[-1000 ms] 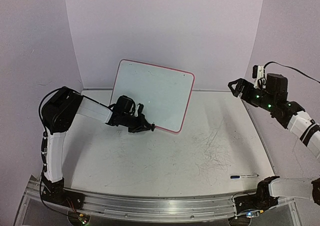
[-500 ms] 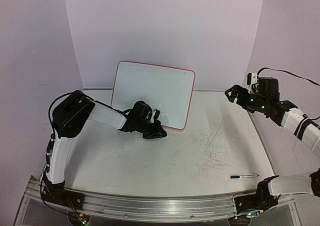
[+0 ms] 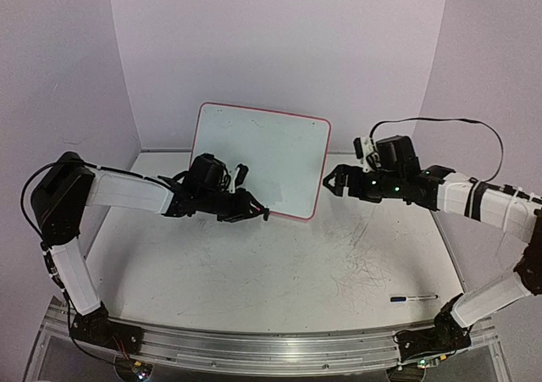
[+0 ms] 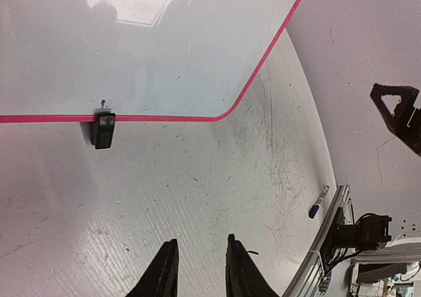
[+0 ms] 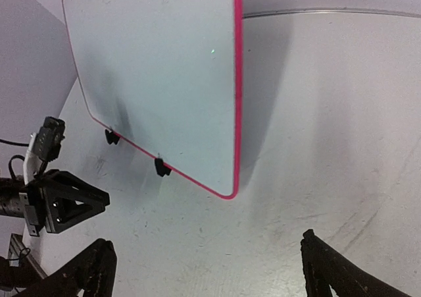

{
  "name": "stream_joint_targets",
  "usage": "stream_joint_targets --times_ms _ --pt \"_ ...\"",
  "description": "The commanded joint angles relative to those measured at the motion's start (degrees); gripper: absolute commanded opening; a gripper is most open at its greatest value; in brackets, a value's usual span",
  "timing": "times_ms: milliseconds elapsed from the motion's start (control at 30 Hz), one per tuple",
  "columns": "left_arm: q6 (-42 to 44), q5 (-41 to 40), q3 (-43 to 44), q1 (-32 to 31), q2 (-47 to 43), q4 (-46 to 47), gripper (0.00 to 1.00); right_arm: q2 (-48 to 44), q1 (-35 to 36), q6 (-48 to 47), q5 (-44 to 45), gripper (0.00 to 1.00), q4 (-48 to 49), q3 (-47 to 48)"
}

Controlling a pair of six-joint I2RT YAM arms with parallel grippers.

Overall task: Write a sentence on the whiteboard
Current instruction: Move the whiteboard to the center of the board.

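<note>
A whiteboard (image 3: 258,157) with a thin red-pink rim and rounded corners stands on its long edge at the far side of the table (image 3: 254,268), tilted back toward the rear wall. Its face is plain white apart from a few tiny specks. Small black clip feet (image 5: 161,167) sit under its lower edge, resting on the table.

The left pincer (image 3: 258,214) is low in front of the board's lower edge, close to it. In the left wrist view its two fingers (image 4: 166,270) stand slightly apart above the table, with nothing between them. The right pincer (image 3: 330,181) hovers just beside the board's lower right corner, its fingers (image 5: 89,270) spread wide and holding nothing.

A marker pen (image 3: 413,298) with a blue end lies alone on the table near the front right, well apart from both pincers and from the board. Faint grey scratches (image 3: 364,259) mark the table between the pen and the board.
</note>
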Motion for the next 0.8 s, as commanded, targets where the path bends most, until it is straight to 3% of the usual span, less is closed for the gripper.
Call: stream_joint_targets --times_ms 0,133,233,433,767 --pt "3.4 -4.7 -4.8 3.4 -6.6 -2.4 0.33 7.2 8.1 6.1 3.5 0.98 4.3 5.3" --pt "5.2 -6.9 -7.5 8.5 -9.6 -5.4 0.53 18.6 14.6 9.7 4.4 0.98 4.5 13.1" --pt "8.2 -8.7 -6.7 12.0 -8.7 -9.3 0.63 25.5 16.5 11.3 2.4 0.98 4.5 18.6" --pt "16.6 -16.1 0.3 12.5 -2.8 -16.0 0.61 31.2 17.3 11.9 1.4 0.98 4.5 23.7" --pt "23.6 -20.5 9.6 12.5 7.8 -17.7 0.54 28.9 17.3 9.6 4.0 0.98 4.4 21.5"
